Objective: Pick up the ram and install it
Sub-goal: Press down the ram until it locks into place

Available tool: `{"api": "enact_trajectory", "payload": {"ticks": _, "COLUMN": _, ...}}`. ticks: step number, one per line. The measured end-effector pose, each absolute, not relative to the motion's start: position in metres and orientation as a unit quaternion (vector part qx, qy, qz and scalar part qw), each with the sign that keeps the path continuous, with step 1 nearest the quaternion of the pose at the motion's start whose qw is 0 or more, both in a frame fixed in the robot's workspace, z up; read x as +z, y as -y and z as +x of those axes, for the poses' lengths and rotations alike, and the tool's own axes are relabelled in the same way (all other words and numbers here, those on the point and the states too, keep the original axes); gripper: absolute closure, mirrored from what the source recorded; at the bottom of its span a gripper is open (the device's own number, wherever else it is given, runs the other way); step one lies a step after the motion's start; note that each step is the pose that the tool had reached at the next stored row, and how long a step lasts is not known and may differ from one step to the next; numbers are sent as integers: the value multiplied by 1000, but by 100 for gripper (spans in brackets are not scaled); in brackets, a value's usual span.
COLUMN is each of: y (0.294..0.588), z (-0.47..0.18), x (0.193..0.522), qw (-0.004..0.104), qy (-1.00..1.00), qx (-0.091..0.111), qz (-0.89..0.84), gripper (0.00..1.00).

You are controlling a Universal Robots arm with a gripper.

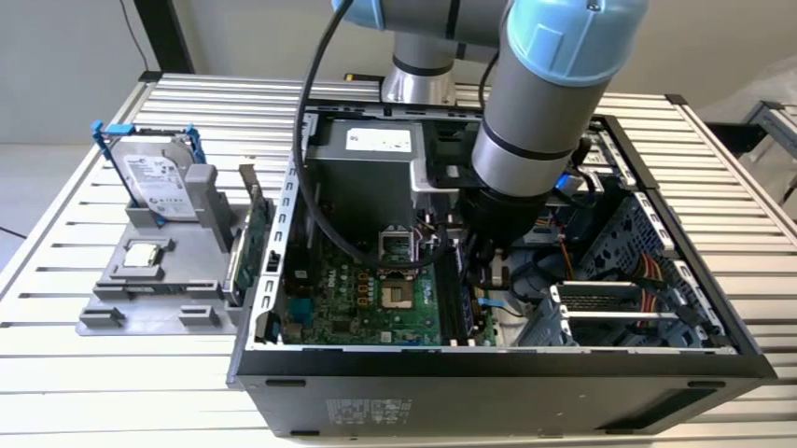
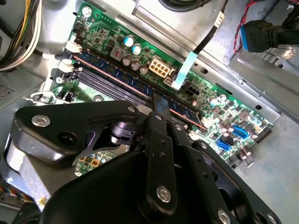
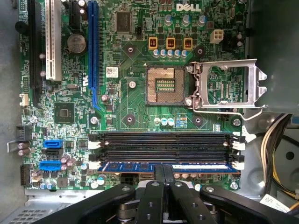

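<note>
Closest, the black two-fingered gripper (image 3: 163, 179) is pressing on the long, thin blue-green ram stick (image 3: 140, 166) at its middle, fingers shut with nothing between them; the stick is sitting along the nearest black memory slot (image 3: 166, 157) of the green motherboard (image 3: 135, 102); beyond, a metal-framed processor socket (image 3: 163, 84) is lying open.

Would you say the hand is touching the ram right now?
Touching: in the first wrist view the hand has its closed fingertips on the edge of the ram sitting in a motherboard slot.
</note>
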State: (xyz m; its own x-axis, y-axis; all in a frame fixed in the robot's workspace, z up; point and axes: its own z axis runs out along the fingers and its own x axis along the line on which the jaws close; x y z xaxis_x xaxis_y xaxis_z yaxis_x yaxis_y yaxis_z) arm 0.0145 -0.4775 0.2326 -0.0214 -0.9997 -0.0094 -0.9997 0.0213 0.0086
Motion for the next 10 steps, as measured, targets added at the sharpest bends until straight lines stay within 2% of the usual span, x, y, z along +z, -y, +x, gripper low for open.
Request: {"api": "enact_trajectory", "payload": {"ticks": 10, "y": 478, "z": 14, "x": 224, "qw": -1, "qy": -715, "qx": 6, "qz": -699, "gripper": 100}}
